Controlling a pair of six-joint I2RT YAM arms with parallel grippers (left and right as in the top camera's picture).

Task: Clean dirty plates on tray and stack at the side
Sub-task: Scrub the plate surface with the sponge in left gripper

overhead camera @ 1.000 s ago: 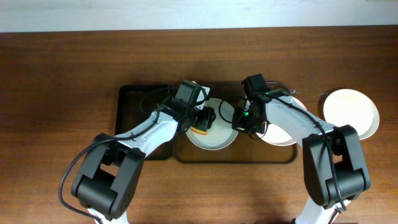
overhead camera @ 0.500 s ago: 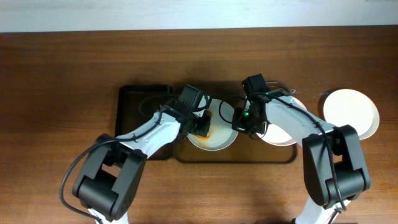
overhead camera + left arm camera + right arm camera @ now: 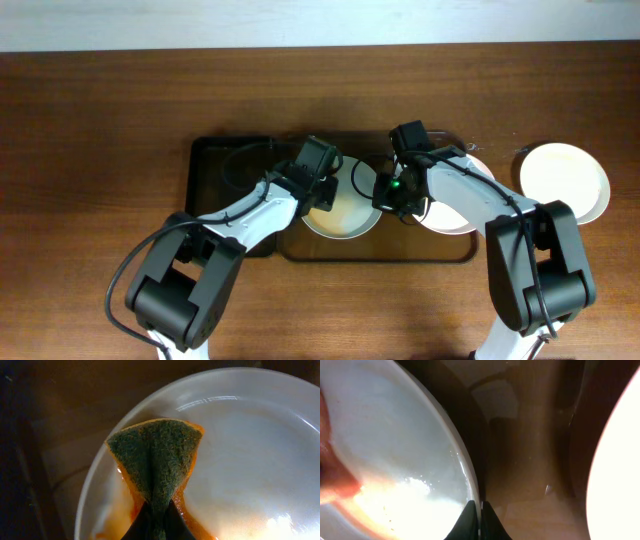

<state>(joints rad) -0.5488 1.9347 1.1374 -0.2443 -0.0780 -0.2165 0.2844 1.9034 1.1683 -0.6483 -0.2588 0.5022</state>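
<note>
Tabletop (image 3: 100, 120) of dark wood, seen from above, where we find a large brown rectangular tray (image 3: 330, 250). On it lies a round shallow white plate (image 3: 240, 470) smeared with orange-red sauce. Our left gripper (image 3: 159, 522) is pinched tight on a folded green-and-orange sponge (image 3: 157, 457), which rests on the plate near its rim. Our right gripper (image 3: 480, 510) is clamped on that plate's opposite rim. A second white plate (image 3: 450, 224) sits on the tray beside it, partly under the right arm; a third white plate (image 3: 565, 180) rests off the tray on the table at right
</note>
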